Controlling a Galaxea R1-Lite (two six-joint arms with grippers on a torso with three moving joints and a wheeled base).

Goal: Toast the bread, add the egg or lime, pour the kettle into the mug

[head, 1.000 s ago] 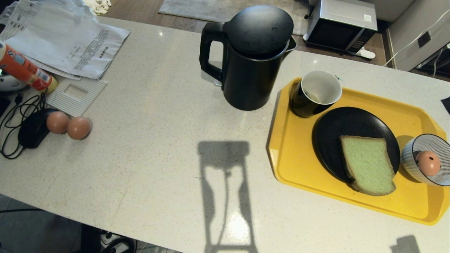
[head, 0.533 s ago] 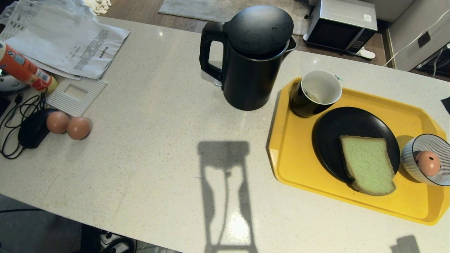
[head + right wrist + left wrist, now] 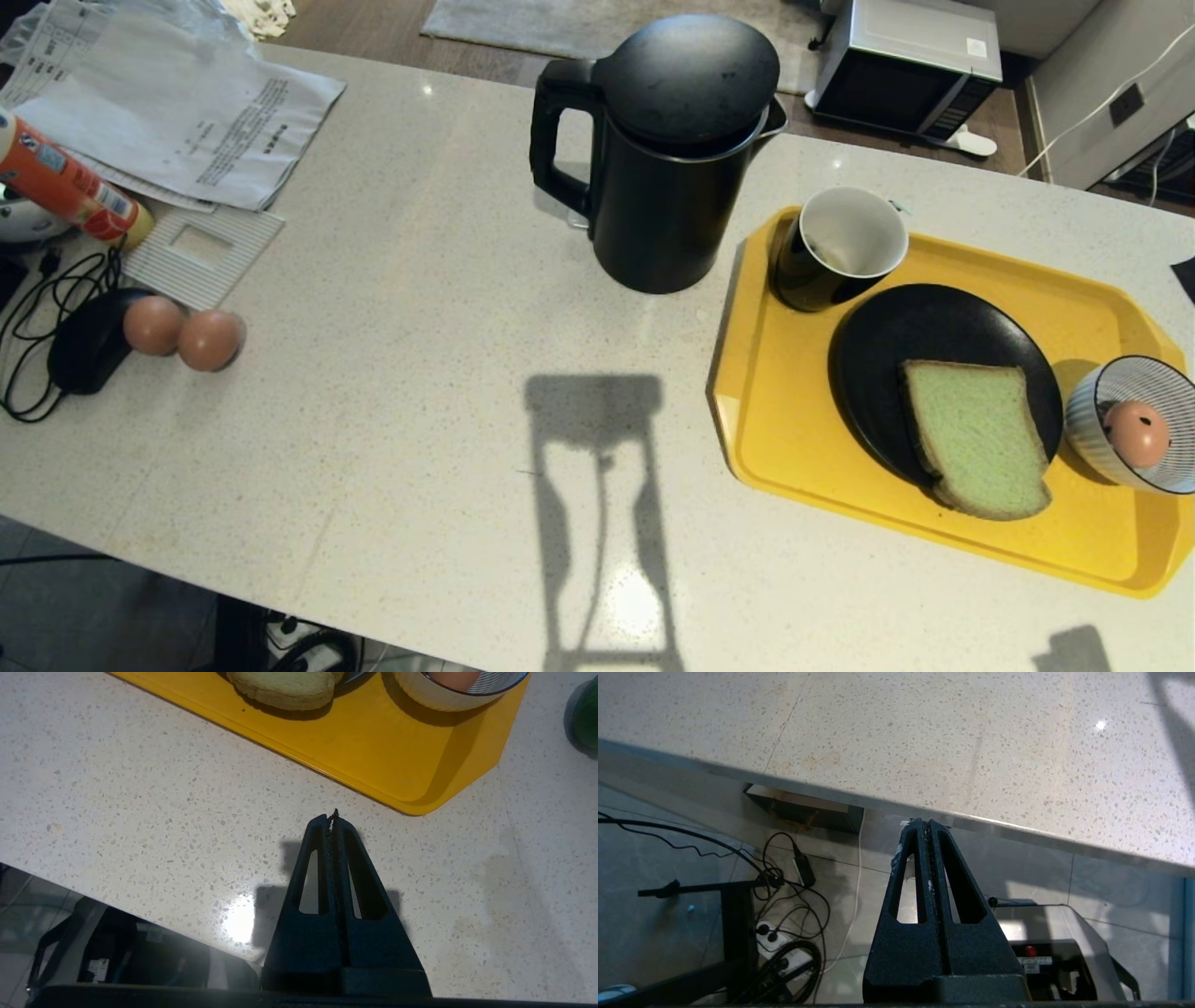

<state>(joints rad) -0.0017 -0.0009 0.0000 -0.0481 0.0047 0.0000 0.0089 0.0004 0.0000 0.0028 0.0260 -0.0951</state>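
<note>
On the pale speckled countertop (image 3: 392,392) a yellow tray (image 3: 794,439) is placed at the right side. The black mug (image 3: 836,247) with white inside is standing upright in its far left corner, and just beside it a black plate (image 3: 887,355) carries the green bread (image 3: 976,439). The speckled egg (image 3: 1136,433) is lying inside a striped bowl (image 3: 1088,411) at the tray's right end. The black kettle (image 3: 663,149), lid on, is seen just left of the tray. Two plain brown eggs (image 3: 182,333) are touching each other far left, near a computer mouse (image 3: 84,350). The left gripper (image 3: 927,823) is pressed fully together with nothing held, near the counter edge; the right gripper (image 3: 332,817) is likewise closed on nothing, above the counter near the tray corner. The lime (image 3: 589,714) is glimpsed beyond that corner.
</note>
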